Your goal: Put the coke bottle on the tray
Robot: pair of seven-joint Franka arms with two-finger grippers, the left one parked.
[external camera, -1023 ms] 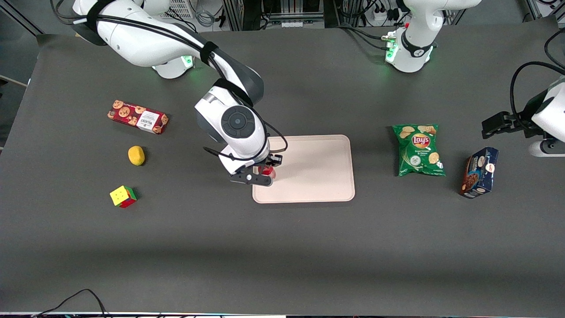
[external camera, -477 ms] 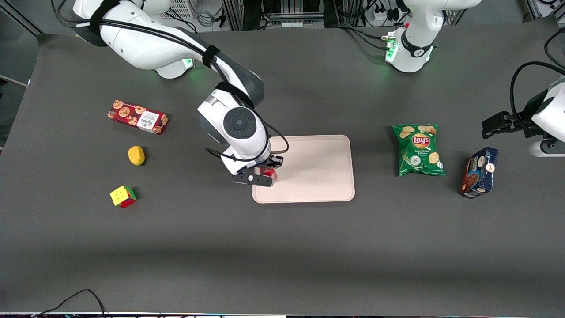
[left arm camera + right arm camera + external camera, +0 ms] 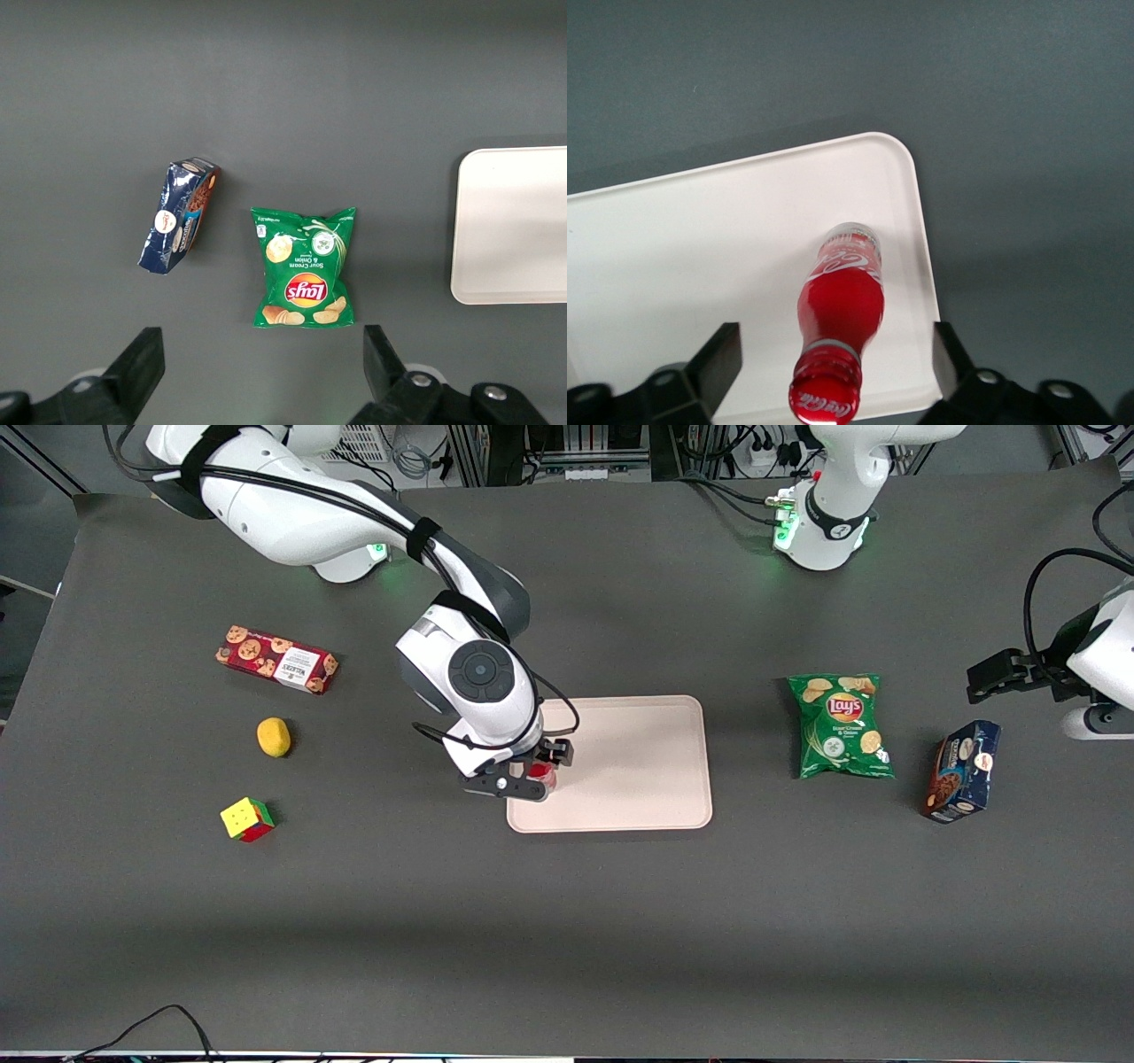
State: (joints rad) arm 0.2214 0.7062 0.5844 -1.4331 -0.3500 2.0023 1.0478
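The coke bottle, small and red with a red cap, stands upright on the pale pinkish-beige tray, near the tray's end toward the working arm. My right gripper is open around the bottle, its fingers standing apart from it on either side. The right wrist view shows the bottle from above, its clear base on the tray close to a rounded corner. The tray's end also shows in the left wrist view.
A red cookie box, a lemon and a colour cube lie toward the working arm's end. A green Lay's bag and a dark blue box lie toward the parked arm's end.
My gripper's fingers have spread apart and let go of the bottle, which stays standing on the tray. The arm has barely moved.
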